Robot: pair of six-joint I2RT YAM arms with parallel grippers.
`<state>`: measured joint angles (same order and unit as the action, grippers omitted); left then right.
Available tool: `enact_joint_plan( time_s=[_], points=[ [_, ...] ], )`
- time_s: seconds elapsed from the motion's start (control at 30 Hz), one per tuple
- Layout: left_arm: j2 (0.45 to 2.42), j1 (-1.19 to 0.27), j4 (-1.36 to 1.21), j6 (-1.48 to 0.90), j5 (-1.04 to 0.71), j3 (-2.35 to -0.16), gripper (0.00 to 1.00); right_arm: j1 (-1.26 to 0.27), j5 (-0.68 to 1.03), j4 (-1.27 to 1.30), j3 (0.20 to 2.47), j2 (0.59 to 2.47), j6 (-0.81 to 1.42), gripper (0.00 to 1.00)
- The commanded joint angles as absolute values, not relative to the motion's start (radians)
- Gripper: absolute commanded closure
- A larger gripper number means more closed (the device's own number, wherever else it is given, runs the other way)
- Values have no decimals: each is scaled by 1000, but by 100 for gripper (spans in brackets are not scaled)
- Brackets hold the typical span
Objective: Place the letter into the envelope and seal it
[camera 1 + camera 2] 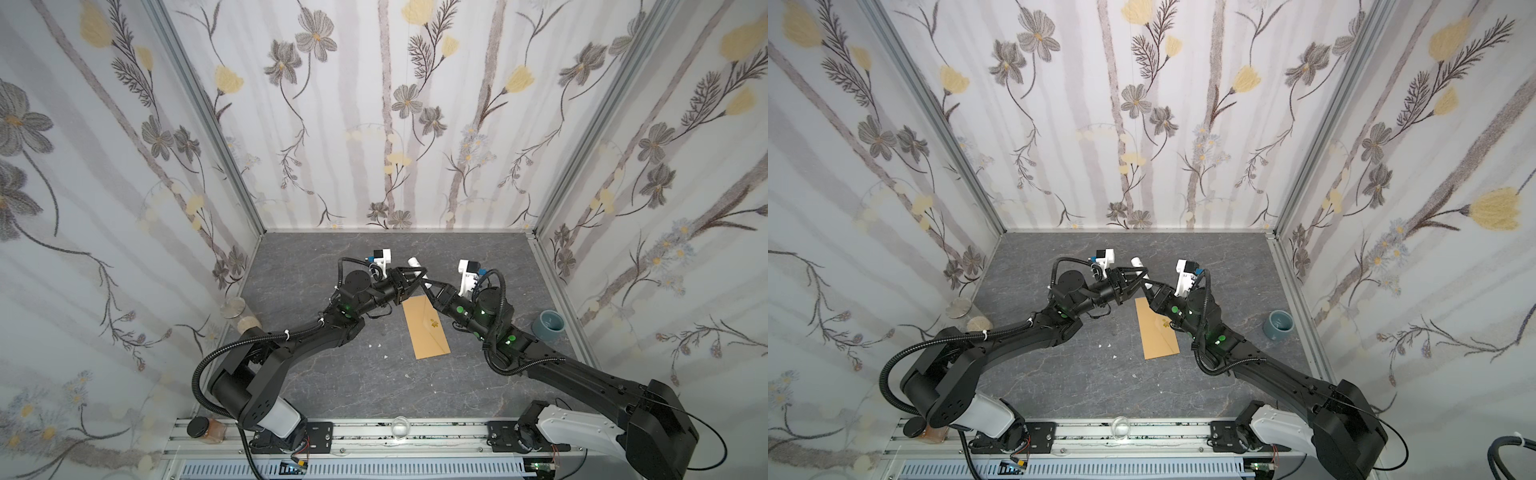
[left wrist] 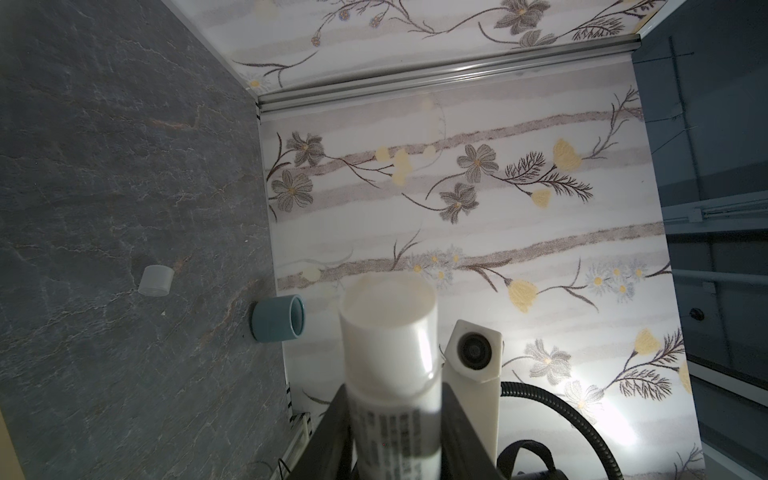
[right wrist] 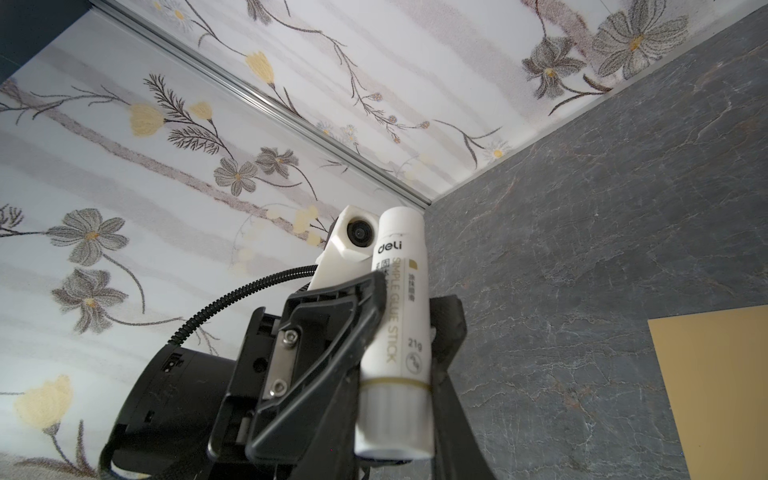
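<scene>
left fingers (image 2: 330,440) and right fingers (image 1: 434,289) both clamp the glue stick (image 3: 399,316) in the air, so uneven twisting may drop it on the envelope (image 1: 426,328), flat on the bench (image 1: 332,374) close by; letter not visible.

Envelope (image 1: 426,330) (image 1: 1158,332): long, tan kraft, lay flat on the table (image 1: 332,374) just toward 3 o'clock of centre, long axis running 11 to 5 o'clock in both top views. Pointed flap (image 1: 437,332) appeared folded down, small gold sticker (image 1: 434,323) at its tip.
</scene>
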<state>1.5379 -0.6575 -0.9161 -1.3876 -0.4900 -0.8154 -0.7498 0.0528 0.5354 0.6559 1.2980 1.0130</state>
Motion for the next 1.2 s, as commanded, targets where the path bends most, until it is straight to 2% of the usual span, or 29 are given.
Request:
enact_joint_plan(
  time_s=[0.0, 0.13, 0.33, 0.37, 0.47, 0.57, 0.87, 1.17],
  points=[
    [1542, -659, -921, -1379, -521, -824, 73, -752, 83, 594, 670, 1301, 1019, 95],
    [1543, -658, -921, -1378, -522, -824, 87, -752, 83, 593, 671, 1301, 1017, 95],
    [1543, -658, -922, -1380, -528, -818, 100, -752, 74, 581, 671, 1292, 1008, 91],
    [1543, -659, -921, -1382, -528, -816, 100, -751, 74, 581, 670, 1289, 1005, 89],
    [1542, -657, -922, -1381, -529, -810, 100, -750, 70, 569, 670, 1277, 994, 73],
    [1542, -658, -920, -1381, -529, -802, 100, -749, 59, 542, 668, 1260, 986, 64],
    [1548, -653, -914, -1367, -566, -770, 100, -714, 42, 405, 628, 1161, 948, 58],
    [1577, -673, -871, -1279, -731, -723, 100, -525, 46, 54, 616, 1081, 799, 58]
  ],
)
